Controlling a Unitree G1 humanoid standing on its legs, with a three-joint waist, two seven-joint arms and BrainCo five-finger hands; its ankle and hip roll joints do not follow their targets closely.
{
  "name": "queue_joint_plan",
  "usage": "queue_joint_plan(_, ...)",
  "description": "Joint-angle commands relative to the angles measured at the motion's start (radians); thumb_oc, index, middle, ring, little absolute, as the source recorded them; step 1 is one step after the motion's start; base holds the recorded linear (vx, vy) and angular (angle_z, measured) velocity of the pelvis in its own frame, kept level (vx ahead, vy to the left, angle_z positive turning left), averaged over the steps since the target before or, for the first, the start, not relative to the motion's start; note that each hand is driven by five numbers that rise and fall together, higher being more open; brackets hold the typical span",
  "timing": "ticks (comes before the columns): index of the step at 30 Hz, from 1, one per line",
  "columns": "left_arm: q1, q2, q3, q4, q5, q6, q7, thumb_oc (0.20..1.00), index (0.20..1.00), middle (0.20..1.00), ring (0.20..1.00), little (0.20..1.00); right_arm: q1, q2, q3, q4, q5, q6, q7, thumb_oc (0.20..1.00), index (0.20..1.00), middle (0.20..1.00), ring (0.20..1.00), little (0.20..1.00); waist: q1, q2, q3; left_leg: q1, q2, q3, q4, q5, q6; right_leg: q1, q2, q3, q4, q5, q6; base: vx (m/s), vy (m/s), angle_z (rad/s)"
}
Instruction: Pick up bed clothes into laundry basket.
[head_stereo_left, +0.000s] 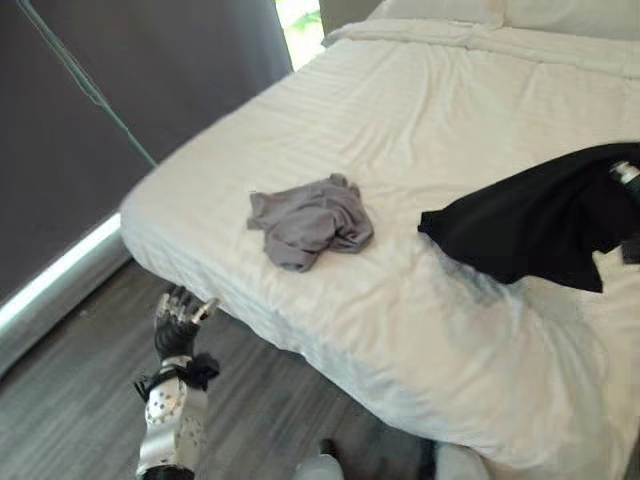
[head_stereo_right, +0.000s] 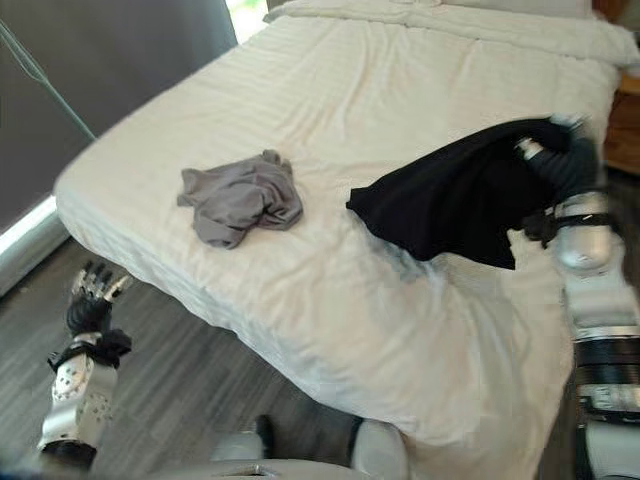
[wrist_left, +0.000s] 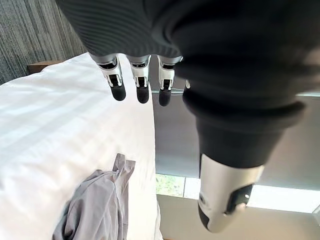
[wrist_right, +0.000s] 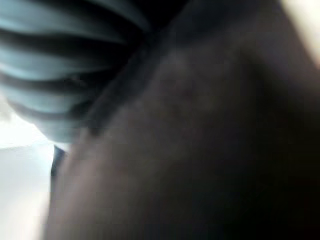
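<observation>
Right hand (head_stereo_right: 572, 165) gripped one black limp cloth garment (head_stereo_right: 450, 200), lifted off the white striped-sheet bed (head_stereo_right: 400, 90), trailing toward 9 o'clock. One crumpled grey cloth garment (head_stereo_right: 240, 200) lay further at 9 o'clock, untouched. Left hand (head_stereo_right: 92, 295), fingers relaxed and empty, hung low beside the bed edge, nearer the grey one, which lay at its 1 o'clock.

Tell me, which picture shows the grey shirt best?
The left eye view: the whole crumpled grey shirt lies unblocked on the bed. The right eye view shows it whole too; the left wrist view catches part of it.
</observation>
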Motion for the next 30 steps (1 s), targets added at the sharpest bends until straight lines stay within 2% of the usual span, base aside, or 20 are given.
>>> queue_joint_plan(1, -0.015, 0.076, 0.040, -0.088, 0.072, -0.081, 0.035, 1.000, 1.000, 1.000, 1.000, 1.000, -0.040, -0.037, -0.014, -0.079, 0.049, -0.094, -0.052, 0.200, 0.200, 0.200, 0.200, 0.200, -0.008, -0.077, -0.067, -0.024, 0.048, -0.090, -0.100, 0.117, -0.113, 0.341, -0.036, -0.024, -0.397, 0.072, 0.141, 0.14, 0.154, -0.44)
queue_joint_plan(4, -0.052, 0.117, 0.046, -0.098, 0.131, -0.082, 0.054, 1.000, 1.000, 1.000, 1.000, 1.000, 0.009, -0.060, -0.097, -0.066, 0.083, -0.126, -0.082, 0.200, 0.200, 0.200, 0.200, 0.200, -0.026, -0.076, -0.081, -0.061, 0.095, -0.115, -0.132, 0.160, -0.133, 0.341, -0.048, 0.017, -0.397, 0.063, 0.161, 0.16, 0.164, -0.56)
queue_joint_plan(7, -0.093, 0.160, 0.047, -0.095, 0.219, -0.078, 0.097, 1.000, 1.000, 1.000, 1.000, 1.000, 0.057, -0.055, -0.168, -0.087, 0.101, -0.141, -0.089, 0.200, 0.200, 0.200, 0.200, 0.200, -0.033, -0.071, -0.093, -0.095, 0.117, -0.159, -0.135, 0.169, -0.151, 0.343, -0.052, 0.053, -0.397, 0.050, 0.175, 0.21, 0.257, -0.37)
queue_joint_plan(8, -0.147, 0.241, 0.055, -0.069, 0.356, -0.060, 0.166, 1.000, 1.000, 1.000, 1.000, 1.000, 0.072, -0.056, -0.192, -0.076, 0.108, -0.160, -0.099, 0.200, 0.200, 0.200, 0.200, 0.200, -0.041, -0.059, -0.101, -0.113, 0.125, -0.229, -0.135, 0.172, -0.171, 0.334, -0.057, 0.110, -0.397, 0.054, 0.189, 0.21, 0.332, -0.73)
queue_joint_plan(10, -0.191, 0.320, 0.072, -0.026, 0.512, -0.012, 0.236, 1.000, 1.000, 1.000, 1.000, 1.000, 0.120, -0.058, -0.218, -0.058, 0.086, -0.153, -0.092, 0.200, 0.200, 0.200, 0.200, 0.200, -0.054, -0.045, -0.113, -0.114, 0.118, -0.328, -0.135, 0.152, -0.178, 0.326, -0.063, 0.170, -0.397, 0.046, 0.204, 0.23, 0.428, -1.23)
queue_joint_plan(11, -0.216, 0.353, 0.068, -0.009, 0.582, 0.020, 0.259, 1.000, 1.000, 1.000, 1.000, 1.000, 0.169, -0.042, -0.253, -0.050, 0.070, -0.141, -0.082, 0.200, 0.200, 0.200, 0.200, 0.200, -0.063, -0.039, -0.117, -0.112, 0.118, -0.340, -0.135, 0.149, -0.178, 0.318, -0.068, 0.200, -0.397, 0.055, 0.212, 0.12, 0.380, -1.67)
queue_joint_plan(13, -0.251, 0.393, 0.076, 0.026, 0.661, 0.062, 0.273, 1.000, 1.000, 1.000, 1.000, 1.000, 0.267, -0.012, -0.306, -0.031, 0.036, -0.119, -0.081, 0.200, 0.200, 0.200, 0.200, 0.200, -0.099, -0.028, -0.131, -0.096, 0.119, -0.295, -0.135, 0.123, -0.175, 0.312, -0.105, 0.217, -0.397, 0.069, 0.236, 0.09, 0.326, -1.17)
queue_joint_plan(14, -0.256, 0.394, 0.069, 0.027, 0.662, 0.062, 0.274, 1.000, 1.000, 1.000, 1.000, 1.000, 0.278, -0.008, -0.317, -0.036, 0.035, -0.118, -0.080, 0.200, 0.200, 0.200, 0.200, 0.200, -0.090, -0.031, -0.133, -0.093, 0.117, -0.290, -0.135, 0.121, -0.174, 0.311, -0.108, 0.221, -0.397, 0.068, 0.237, 0.09, 0.330, -0.24)
queue_joint_plan(15, -0.272, 0.400, 0.064, 0.037, 0.696, 0.082, 0.281, 1.000, 1.000, 1.000, 1.000, 1.000, 0.346, 0.035, -0.353, -0.037, 0.016, -0.095, -0.079, 0.200, 0.200, 0.200, 0.200, 0.200, -0.101, -0.033, -0.141, -0.082, 0.102, -0.276, -0.135, 0.101, -0.160, 0.301, -0.140, 0.234, -0.397, 0.086, 0.254, 0.08, 0.299, -0.66)
queue_joint_plan(17, -0.289, 0.406, 0.047, 0.040, 0.748, 0.104, 0.285, 1.000, 1.000, 1.000, 1.000, 1.000, 0.433, 0.110, -0.398, -0.048, -0.037, -0.059, -0.077, 0.200, 0.200, 0.200, 0.200, 0.200, -0.117, -0.044, -0.153, -0.052, 0.058, -0.249, -0.135, 0.063, -0.134, 0.285, -0.182, 0.257, -0.397, 0.138, 0.260, 0.10, 0.427, -1.00)
queue_joint_plan(18, -0.294, 0.408, 0.026, 0.043, 0.809, 0.123, 0.274, 1.000, 1.000, 1.000, 1.000, 1.000, 0.477, 0.157, -0.401, -0.032, -0.072, -0.035, -0.074, 0.200, 0.200, 0.200, 0.200, 0.200, -0.148, -0.050, -0.150, -0.024, 0.017, -0.220, -0.135, 0.025, -0.098, 0.261, -0.209, 0.265, -0.383, 0.214, 0.260, 0.06, 0.417, -0.61)
queue_joint_plan(19, -0.300, 0.410, 0.012, 0.050, 0.836, 0.134, 0.270, 1.000, 1.000, 1.000, 1.000, 1.000, 0.484, 0.185, -0.387, -0.028, -0.081, -0.031, -0.076, 0.200, 0.200, 0.200, 0.200, 0.200, -0.159, -0.056, -0.143, -0.007, 0.001, -0.196, -0.135, 0.015, -0.085, 0.234, -0.217, 0.258, -0.353, 0.254, 0.260, 0.03, 0.299, -0.47)
queue_joint_plan(20, -0.303, 0.413, 0.009, 0.052, 0.837, 0.135, 0.271, 1.000, 1.000, 1.000, 1.000, 1.000, 0.484, 0.190, -0.387, -0.030, -0.083, -0.030, -0.078, 0.200, 0.200, 0.200, 0.200, 0.200, -0.148, -0.061, -0.141, -0.001, -0.001, -0.185, -0.135, 0.012, -0.083, 0.229, -0.219, 0.271, -0.349, 0.253, 0.260, -0.12, 0.558, -0.56)
queue_joint_plan(21, -0.309, 0.401, -0.035, 0.078, 0.919, 0.178, 0.243, 1.000, 1.000, 1.000, 1.000, 1.000, 0.469, 0.251, -0.339, -0.020, -0.082, -0.034, -0.079, 0.200, 0.200, 0.200, 0.200, 0.200, -0.113, -0.035, -0.101, 0.036, -0.036, -0.077, -0.135, -0.027, -0.048, 0.174, -0.254, 0.007, -0.202, 0.215, 0.234, -0.13, 0.458, -0.89)
queue_joint_plan(22, -0.311, 0.402, -0.036, 0.078, 0.921, 0.179, 0.243, 1.000, 1.000, 1.000, 1.000, 1.000, 0.469, 0.252, -0.340, -0.020, -0.083, -0.034, -0.079, 0.200, 0.200, 0.200, 0.200, 0.200, -0.116, -0.037, -0.100, 0.032, -0.036, -0.080, -0.135, -0.020, -0.047, 0.171, -0.255, 0.004, -0.199, 0.217, 0.232, -0.15, 0.607, -1.33)
queue_joint_plan(24, -0.311, 0.400, -0.056, 0.101, 0.955, 0.208, 0.216, 1.000, 1.000, 1.000, 1.000, 1.000, 0.464, 0.270, -0.321, -0.023, -0.082, -0.024, -0.061, 0.200, 0.200, 0.200, 0.200, 0.200, -0.123, -0.036, -0.091, 0.038, -0.054, -0.064, -0.135, -0.021, -0.029, 0.163, -0.213, -0.031, -0.149, 0.184, 0.208, -0.08, 0.285, -1.30)
queue_joint_plan(25, -0.311, 0.374, -0.096, 0.214, 1.010, 0.257, 0.179, 1.000, 1.000, 1.000, 1.000, 1.000, 0.448, 0.297, -0.286, -0.010, -0.065, -0.031, -0.058, 0.200, 0.200, 0.200, 0.200, 0.200, -0.123, -0.037, -0.075, 0.049, -0.071, -0.019, -0.135, -0.022, -0.006, 0.149, -0.135, -0.081, -0.077, 0.116, 0.213, -0.10, 0.351, -1.43)
queue_joint_plan(27, -0.314, 0.375, -0.142, 0.313, 1.092, 0.304, 0.128, 1.000, 1.000, 1.000, 1.000, 1.000, 0.435, 0.288, -0.264, -0.001, -0.078, -0.025, -0.051, 0.200, 0.200, 0.200, 0.200, 0.200, -0.102, -0.042, -0.078, 0.049, -0.091, 0.018, -0.135, -0.027, 0.002, 0.179, -0.114, -0.148, -0.106, 0.075, 0.185, -0.09, 0.281, -1.56)
queue_joint_plan(29, -0.317, 0.381, -0.181, 0.394, 1.175, 0.338, 0.091, 1.000, 1.000, 1.000, 1.000, 1.000, 0.441, 0.282, -0.269, -0.003, -0.085, -0.018, -0.048, 0.200, 0.200, 0.200, 0.200, 0.200, -0.096, -0.046, -0.080, 0.048, -0.098, 0.030, -0.135, -0.021, 0.005, 0.194, -0.106, -0.163, -0.147, 0.086, 0.171, -0.01, 0.105, -1.20)
queue_joint_plan(30, -0.289, 0.317, -0.271, 0.715, 1.311, 0.385, -0.005, 1.000, 1.000, 1.000, 1.000, 1.000, 0.438, 0.257, -0.272, -0.013, -0.083, -0.009, -0.036, 0.200, 0.200, 0.200, 0.200, 0.200, -0.117, -0.049, -0.094, 0.063, -0.114, 0.063, -0.135, -0.044, 0.019, 0.212, -0.101, -0.108, -0.202, 0.114, 0.187, 0.03, 0.094, -0.55)
